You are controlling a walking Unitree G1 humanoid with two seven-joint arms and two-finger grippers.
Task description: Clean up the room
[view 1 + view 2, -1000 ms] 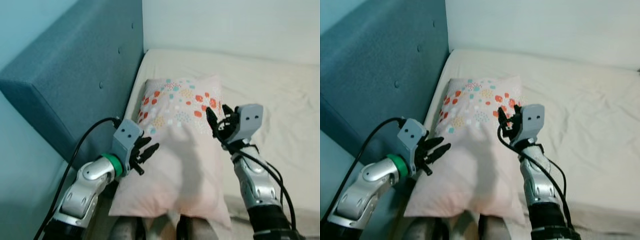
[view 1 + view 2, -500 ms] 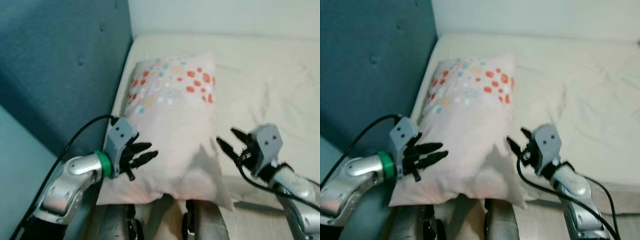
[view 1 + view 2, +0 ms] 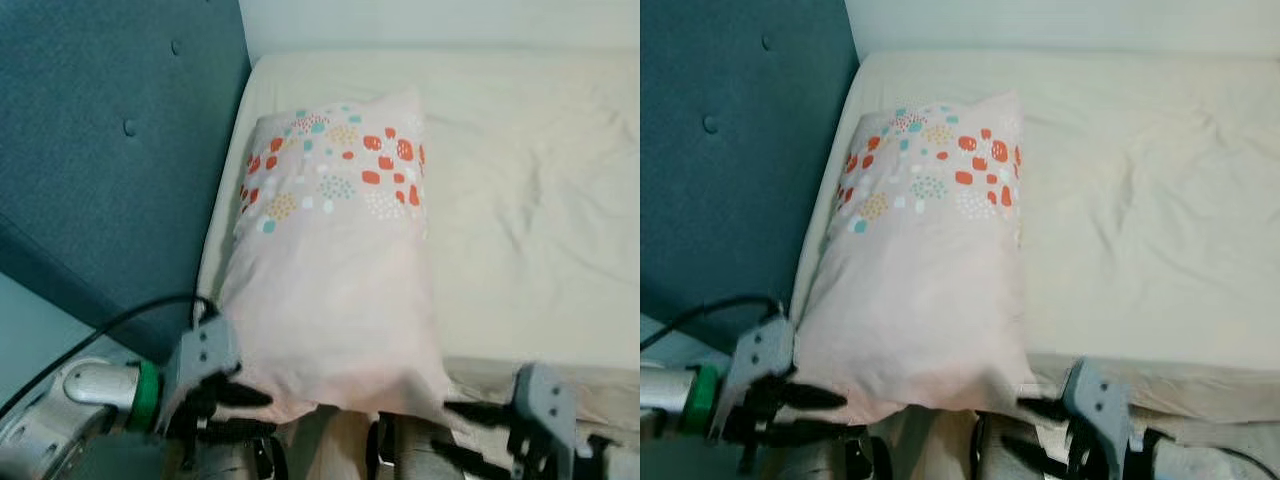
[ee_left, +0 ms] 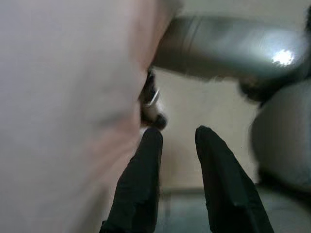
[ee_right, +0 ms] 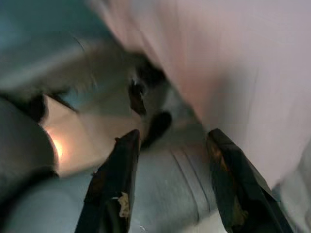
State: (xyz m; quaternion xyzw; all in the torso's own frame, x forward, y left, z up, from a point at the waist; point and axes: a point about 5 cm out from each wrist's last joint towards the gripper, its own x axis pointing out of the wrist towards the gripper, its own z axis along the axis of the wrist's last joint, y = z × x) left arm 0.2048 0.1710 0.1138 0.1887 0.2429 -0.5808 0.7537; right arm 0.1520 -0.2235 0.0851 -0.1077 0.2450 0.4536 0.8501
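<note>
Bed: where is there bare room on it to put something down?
The sheet to the right of the pillow is bare, wrinkled, reaching the wall and the front edge. A narrow strip lies between pillow top and wall. The left side is crowded: the pillow lies along the headboard.

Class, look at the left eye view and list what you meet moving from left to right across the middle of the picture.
Blue padded headboard → patterned pillow → cream bed sheet.
</note>
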